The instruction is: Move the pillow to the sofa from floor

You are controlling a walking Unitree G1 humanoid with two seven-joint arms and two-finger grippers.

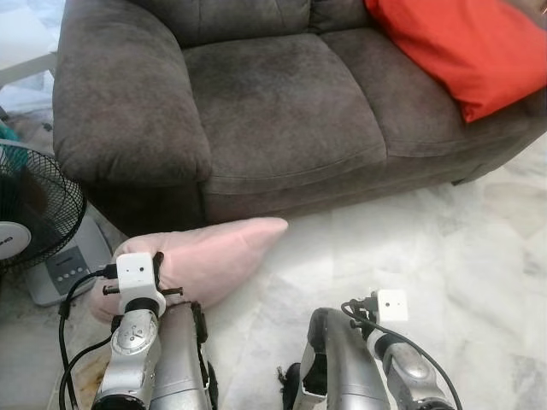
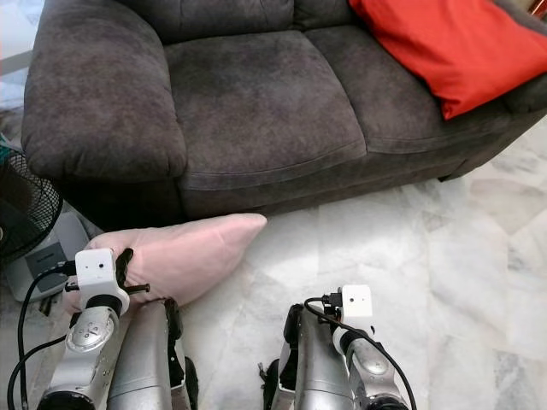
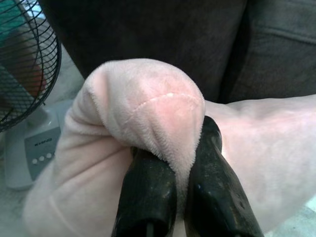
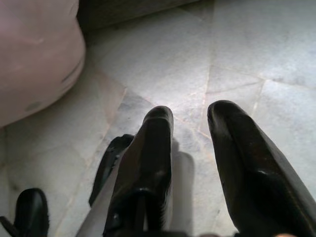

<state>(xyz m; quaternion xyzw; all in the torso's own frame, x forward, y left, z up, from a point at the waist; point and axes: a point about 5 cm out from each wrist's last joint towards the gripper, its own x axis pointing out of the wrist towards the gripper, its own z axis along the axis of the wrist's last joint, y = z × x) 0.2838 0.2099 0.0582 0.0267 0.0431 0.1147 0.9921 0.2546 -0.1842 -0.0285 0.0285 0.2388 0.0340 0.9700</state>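
A pale pink plush pillow (image 1: 218,254) lies on the marble floor against the front of the dark brown sofa (image 1: 273,94). My left gripper (image 3: 185,148) is shut on a fold of the pillow (image 3: 148,113) near its left end, the two black fingers pinching the fabric. My right gripper (image 4: 190,123) hangs open over bare floor to the right of the pillow (image 4: 34,54), holding nothing. My left arm (image 1: 141,342) and right arm (image 1: 376,359) show at the bottom of the eye views.
An orange-red cushion (image 1: 461,43) rests on the sofa's right seat. A black-caged floor fan (image 1: 34,213) with a grey base stands left of the pillow, close to the sofa's arm. Open marble floor (image 1: 427,256) stretches to the right.
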